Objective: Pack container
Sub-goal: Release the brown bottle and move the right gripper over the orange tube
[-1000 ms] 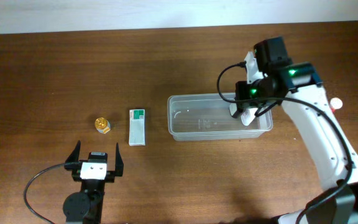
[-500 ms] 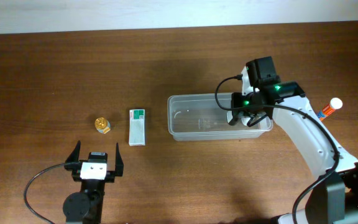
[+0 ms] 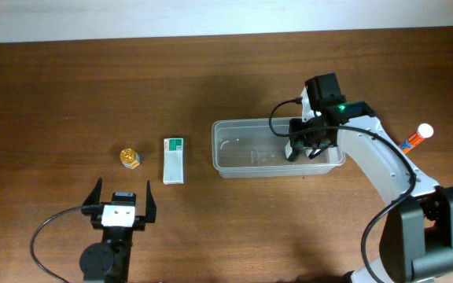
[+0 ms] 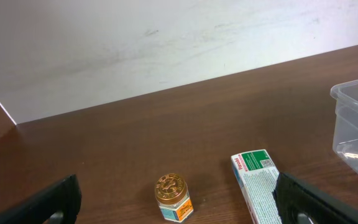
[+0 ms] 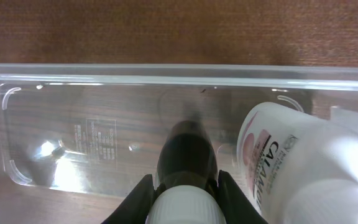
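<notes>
The clear plastic container (image 3: 242, 124) stands right of the table's centre. My right gripper (image 3: 304, 146) reaches into its right end, letting go of a dark bottle with a white cap (image 5: 187, 158), which the right wrist view shows over the container's floor (image 5: 98, 134). A white calamine bottle (image 5: 284, 158) lies in the container just right of it. A small gold-lidded jar (image 3: 130, 157) and a white-and-green box (image 3: 174, 159) sit on the table left of the container. My left gripper (image 3: 122, 206) is open and empty, in front of the jar (image 4: 173, 196) and box (image 4: 257, 185).
An orange-and-white marker (image 3: 417, 135) lies on the table right of the container, beside the right arm. A pale wall runs behind the far table edge (image 4: 166, 50). The container's left rim shows in the left wrist view (image 4: 353, 93).
My right arm has swung left and settled lower into the container's right end, uncovering the marker. The left arm, jar and box have not moved.
</notes>
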Motion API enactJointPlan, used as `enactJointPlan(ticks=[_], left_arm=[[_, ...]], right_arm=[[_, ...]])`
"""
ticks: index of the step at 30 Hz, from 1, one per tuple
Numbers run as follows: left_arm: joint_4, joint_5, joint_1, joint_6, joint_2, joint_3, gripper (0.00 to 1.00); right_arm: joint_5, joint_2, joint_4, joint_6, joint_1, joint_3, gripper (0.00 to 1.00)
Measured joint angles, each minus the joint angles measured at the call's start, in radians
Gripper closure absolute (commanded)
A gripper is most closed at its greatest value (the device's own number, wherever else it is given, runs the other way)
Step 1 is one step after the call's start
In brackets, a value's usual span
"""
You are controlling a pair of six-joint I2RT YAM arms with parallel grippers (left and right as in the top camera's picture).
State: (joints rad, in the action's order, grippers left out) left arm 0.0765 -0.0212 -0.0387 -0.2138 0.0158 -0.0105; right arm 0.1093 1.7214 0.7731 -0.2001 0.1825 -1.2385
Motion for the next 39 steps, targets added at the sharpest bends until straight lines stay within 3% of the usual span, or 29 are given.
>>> enactJointPlan(ticks=[14, 20, 26, 32, 39], left_arm=[[0.000, 0.000, 0.000, 0.000, 0.000, 0.000, 0.01], [0.000, 0.000, 0.000, 0.000, 0.000, 0.000, 0.01], [0.000, 0.000, 0.000, 0.000, 0.000, 0.000, 0.01], [0.000, 0.000, 0.000, 0.000, 0.000, 0.000, 0.01], [0.000, 0.000, 0.000, 0.000, 0.000, 0.000, 0.00]], right_arm=[[-0.015, 0.000, 0.019, 0.021, 0.023, -0.032, 0.55], [-0.014, 0.001, 0.113, 0.025, 0.071, -0.193, 0.50], [-0.060, 0.003, 0.368, 0.027, 0.057, -0.440, 0.43], [-0.164, -0.014, 0.612, 0.015, -0.106, -0.676, 0.33], [-0.217, -0.047, 0.706, -0.002, -0.425, -0.700, 0.31]])
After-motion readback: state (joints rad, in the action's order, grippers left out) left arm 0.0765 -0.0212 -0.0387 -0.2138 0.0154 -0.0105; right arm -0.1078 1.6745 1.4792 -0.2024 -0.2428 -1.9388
